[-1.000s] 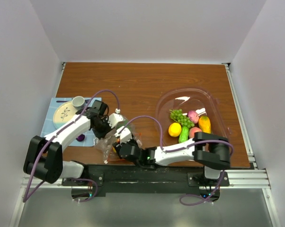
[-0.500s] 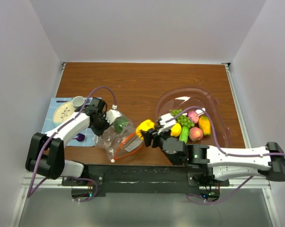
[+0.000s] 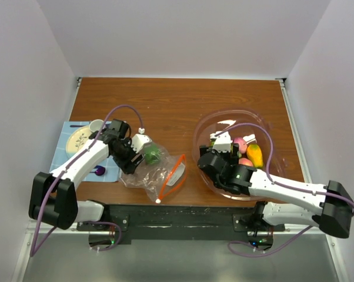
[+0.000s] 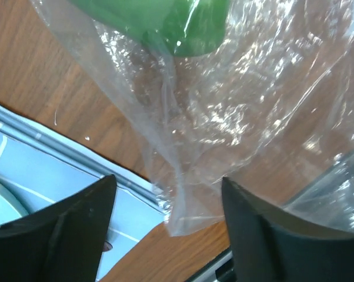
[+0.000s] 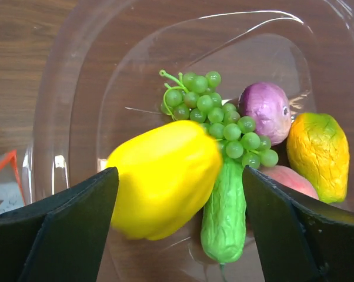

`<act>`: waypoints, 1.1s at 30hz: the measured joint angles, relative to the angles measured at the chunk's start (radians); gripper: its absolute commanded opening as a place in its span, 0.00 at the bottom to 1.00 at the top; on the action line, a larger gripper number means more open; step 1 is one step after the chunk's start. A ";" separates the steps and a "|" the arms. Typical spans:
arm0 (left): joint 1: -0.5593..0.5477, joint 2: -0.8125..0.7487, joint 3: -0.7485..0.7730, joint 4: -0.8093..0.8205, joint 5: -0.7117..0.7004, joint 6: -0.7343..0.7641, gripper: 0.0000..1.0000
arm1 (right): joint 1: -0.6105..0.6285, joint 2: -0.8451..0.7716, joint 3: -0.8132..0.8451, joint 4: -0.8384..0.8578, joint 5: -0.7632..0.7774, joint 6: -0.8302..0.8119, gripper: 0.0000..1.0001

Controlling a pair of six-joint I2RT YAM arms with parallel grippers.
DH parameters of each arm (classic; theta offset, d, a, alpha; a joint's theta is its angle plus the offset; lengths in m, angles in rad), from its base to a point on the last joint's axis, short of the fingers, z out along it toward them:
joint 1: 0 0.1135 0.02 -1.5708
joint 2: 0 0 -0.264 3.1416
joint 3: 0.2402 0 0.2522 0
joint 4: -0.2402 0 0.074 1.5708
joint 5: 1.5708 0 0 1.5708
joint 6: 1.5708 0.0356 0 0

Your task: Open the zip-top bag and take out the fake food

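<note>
The right arm has swung from the gap beside the bag, where it was carrying a glossy yellow plastic pepper (image 5: 165,179) half a second ago, to a spot over the large pink-tinted clear tub (image 3: 236,113) on the right of the worktop. The right gripper (image 3: 219,148) has its fingers spread wide. The pepper shows blurred between them in the wrist view, with a clear gap on its right side, so it looks released or about to drop rather than pinched. Below it in the tub lie a bunch of green grapes (image 5: 215,106), a purple onion-like piece (image 5: 265,111), an orange-yellow mango shape (image 5: 318,155) and a green cucumber (image 5: 224,217).

The clear, crinkly zip-top bag (image 3: 156,176) lies near the front edge, left of the tub. Its orange zip strip (image 3: 174,172) is gaping towards the right, wider than a second ago. A round green plastic piece (image 3: 151,154) is inside it, at the far left end just beside the left gripper (image 3: 133,157). The left wrist view shows those fingers apart with only a loose fold of film hanging between them, so they seem to clamp nothing.

By this reading, one more item is out and the bag is open. The green piece is left, and the loose bag may slide when it is reached for.
</note>
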 measured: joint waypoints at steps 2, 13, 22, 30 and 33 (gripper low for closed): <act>0.000 -0.005 0.000 -0.008 0.000 -0.006 0.87 | 0.000 0.026 0.027 -0.027 0.008 0.000 0.94; 0.000 -0.035 0.127 -0.014 -0.016 -0.013 1.00 | 0.088 -0.114 0.119 0.089 -0.018 -0.154 0.20; -0.006 0.174 0.220 0.110 -0.028 -0.077 0.77 | 0.280 0.014 0.045 0.279 -0.150 -0.201 0.00; -0.040 0.243 0.223 0.161 -0.047 -0.102 0.50 | 0.304 0.162 0.044 0.393 -0.252 -0.192 0.00; -0.046 0.252 0.224 0.176 -0.050 -0.108 0.38 | 0.304 0.190 0.044 0.426 -0.278 -0.181 0.00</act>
